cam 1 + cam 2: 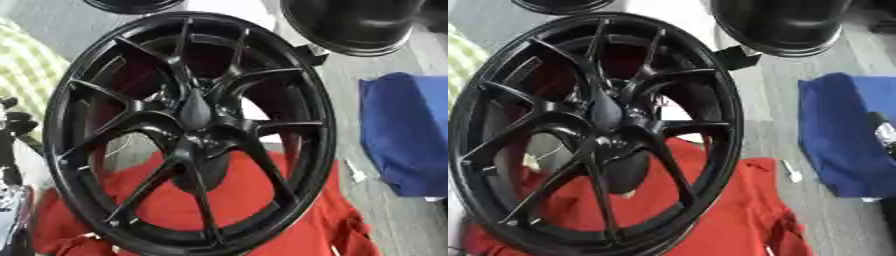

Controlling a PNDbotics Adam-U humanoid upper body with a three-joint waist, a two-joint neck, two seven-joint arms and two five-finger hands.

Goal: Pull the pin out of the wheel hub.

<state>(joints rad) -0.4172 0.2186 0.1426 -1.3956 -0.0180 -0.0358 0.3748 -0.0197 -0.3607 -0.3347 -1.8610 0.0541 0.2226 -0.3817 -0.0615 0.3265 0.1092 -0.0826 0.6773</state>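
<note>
A large black multi-spoke wheel lies roughly flat, face up, and fills most of both views. Its hub is a dark pointed centre where the spokes meet. I cannot make out a pin there; only small pale glints show beside the hub. My left hand shows at the left edge of the left eye view, just outside the wheel's rim and apart from the hub. A dark part with a silver patch, likely my right hand, sits at the right edge over the blue cloth.
A red cloth lies under the wheel. A blue cloth lies to the right, with a small white object on the grey floor between them. Another black wheel stands at the top, and a yellow-green checked fabric lies at the left.
</note>
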